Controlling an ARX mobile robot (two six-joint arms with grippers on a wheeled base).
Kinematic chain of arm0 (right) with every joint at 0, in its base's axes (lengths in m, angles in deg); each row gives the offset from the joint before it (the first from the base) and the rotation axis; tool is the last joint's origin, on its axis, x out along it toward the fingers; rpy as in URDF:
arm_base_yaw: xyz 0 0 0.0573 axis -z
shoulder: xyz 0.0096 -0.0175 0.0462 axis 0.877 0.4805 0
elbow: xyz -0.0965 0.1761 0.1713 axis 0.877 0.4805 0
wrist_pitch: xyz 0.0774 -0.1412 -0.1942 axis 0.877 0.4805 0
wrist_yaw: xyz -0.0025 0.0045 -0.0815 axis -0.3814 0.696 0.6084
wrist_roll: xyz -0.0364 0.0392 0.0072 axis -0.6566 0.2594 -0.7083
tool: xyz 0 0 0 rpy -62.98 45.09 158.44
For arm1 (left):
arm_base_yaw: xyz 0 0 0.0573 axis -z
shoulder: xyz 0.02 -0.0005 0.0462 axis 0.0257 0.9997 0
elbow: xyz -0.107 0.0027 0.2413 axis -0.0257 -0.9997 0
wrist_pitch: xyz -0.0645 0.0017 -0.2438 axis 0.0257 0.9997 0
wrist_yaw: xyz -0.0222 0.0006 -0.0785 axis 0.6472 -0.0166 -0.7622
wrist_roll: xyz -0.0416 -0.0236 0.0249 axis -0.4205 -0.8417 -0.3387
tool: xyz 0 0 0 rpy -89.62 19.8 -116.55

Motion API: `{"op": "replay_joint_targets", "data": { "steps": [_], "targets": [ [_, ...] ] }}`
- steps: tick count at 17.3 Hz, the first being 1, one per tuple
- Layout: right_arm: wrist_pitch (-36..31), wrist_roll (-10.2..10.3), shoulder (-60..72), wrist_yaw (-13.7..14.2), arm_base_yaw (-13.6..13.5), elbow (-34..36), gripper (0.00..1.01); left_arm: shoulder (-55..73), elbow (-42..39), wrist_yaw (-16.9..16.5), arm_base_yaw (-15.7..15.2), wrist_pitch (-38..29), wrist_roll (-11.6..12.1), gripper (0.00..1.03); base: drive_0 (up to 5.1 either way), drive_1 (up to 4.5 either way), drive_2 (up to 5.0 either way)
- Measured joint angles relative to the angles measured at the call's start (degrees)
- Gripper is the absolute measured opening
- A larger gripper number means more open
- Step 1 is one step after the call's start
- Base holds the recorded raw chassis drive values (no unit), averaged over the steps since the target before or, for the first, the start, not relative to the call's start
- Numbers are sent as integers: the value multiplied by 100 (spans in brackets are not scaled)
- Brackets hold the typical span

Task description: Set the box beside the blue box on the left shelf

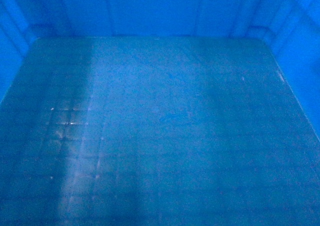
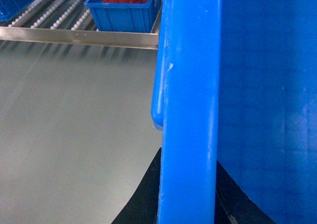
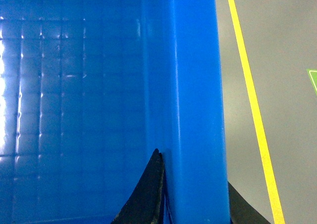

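Two grippers clamp the box [image 1: 160,136] by its thick rim, one on each side wall. In the left wrist view, the left gripper [image 2: 187,204] has its dark fingers [image 2: 141,199] on either side of the rim — one outside the wall, one inside — with the blue plastic filling the gap between them. In the right wrist view, the right gripper [image 3: 194,199] grips the opposite rim the same way: one black finger [image 3: 146,194] lies against the inner face of the wall, above the grid-patterned floor, and the other shows just outside it.

The box fills the whole head view, which looks straight down onto its faint square-grid floor and ribbed far wall. Beyond the box's left rim, past a stretch of grey floor [image 2: 74,125], stands the left shelf [image 2: 54,16] with its rows of white rollers behind a metal rail; on the shelf sits a smaller blue box [image 2: 124,8] holding red parts. The held box is well apart from the shelf. Beside its right rim, a yellow line [image 3: 250,100] runs along the floor.
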State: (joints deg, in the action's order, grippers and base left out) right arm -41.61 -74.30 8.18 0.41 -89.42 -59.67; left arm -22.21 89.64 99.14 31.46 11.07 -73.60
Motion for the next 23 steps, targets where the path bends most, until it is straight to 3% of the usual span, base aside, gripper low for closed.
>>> {"op": "replay_joint_targets", "data": {
  "steps": [23],
  "targets": [
    [-2, -4, -9, 4, 0, 0, 13, -7, 0, 11, 2, 4, 0, 13, -4, 403, -412]
  ]
}}
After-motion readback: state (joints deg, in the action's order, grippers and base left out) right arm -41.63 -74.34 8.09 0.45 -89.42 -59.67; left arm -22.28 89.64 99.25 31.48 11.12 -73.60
